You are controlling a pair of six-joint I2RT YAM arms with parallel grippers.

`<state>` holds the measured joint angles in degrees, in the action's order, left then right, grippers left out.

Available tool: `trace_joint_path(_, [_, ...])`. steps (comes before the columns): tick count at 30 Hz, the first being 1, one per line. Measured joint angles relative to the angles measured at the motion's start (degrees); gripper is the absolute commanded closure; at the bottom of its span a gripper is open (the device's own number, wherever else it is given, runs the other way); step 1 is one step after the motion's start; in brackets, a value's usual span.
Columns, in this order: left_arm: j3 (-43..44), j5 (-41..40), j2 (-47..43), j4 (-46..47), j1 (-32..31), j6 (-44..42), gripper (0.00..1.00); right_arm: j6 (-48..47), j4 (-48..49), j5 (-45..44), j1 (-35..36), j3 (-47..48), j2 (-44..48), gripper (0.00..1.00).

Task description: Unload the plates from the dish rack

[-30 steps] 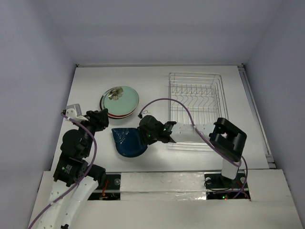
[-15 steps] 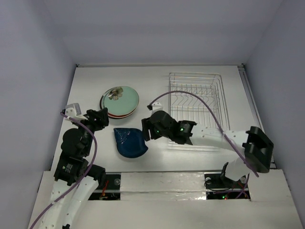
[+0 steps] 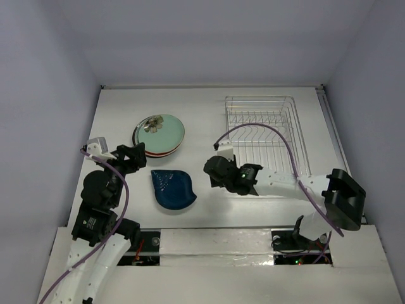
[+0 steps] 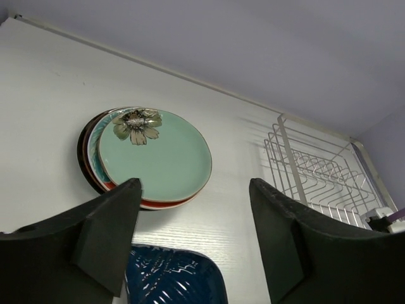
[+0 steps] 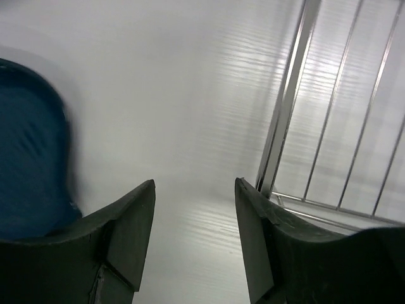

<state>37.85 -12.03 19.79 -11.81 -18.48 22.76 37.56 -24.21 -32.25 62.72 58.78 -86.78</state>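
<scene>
The left gripper (image 3: 131, 155) hung near the table's (image 3: 209, 107) left edge, its fingers (image 4: 107, 234) wide apart with nothing between them. Ahead of it lay a stack of plates (image 4: 155, 158): a mint one on top with a flower at its far rim, and red and dark rims showing beneath. The blue leaf plate (image 3: 173, 189) lay flat by itself just near of the stack, apart from it.

The right gripper (image 3: 211, 170) sat low over bare table between the blue plate and the rack (image 3: 262, 130), touching the rack. Its fingers (image 5: 126, 234) were also spread and held nothing. In the right wrist view the blue plate showed blurred at the left, and the rack's corner wire (image 5: 288, 114) stood close on the right. The right arm's purple cable (image 3: 266, 130) arched over the rack's near half. Every plate in view lay outside the rack, on its left.
</scene>
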Motion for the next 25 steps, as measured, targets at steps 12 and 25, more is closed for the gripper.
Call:
trace_joint_path(12, [0.76,0.00,-0.07,0.15,0.00,-0.44,0.08,-0.83,-2.80,0.33,0.07,-3.10,21.46,0.42])
trace_joint_path(25, [9.60,-0.04,0.22,5.09,0.00,-0.17,0.01,-6.71,12.57,-13.66,0.33,-3.61,57.53,0.69])
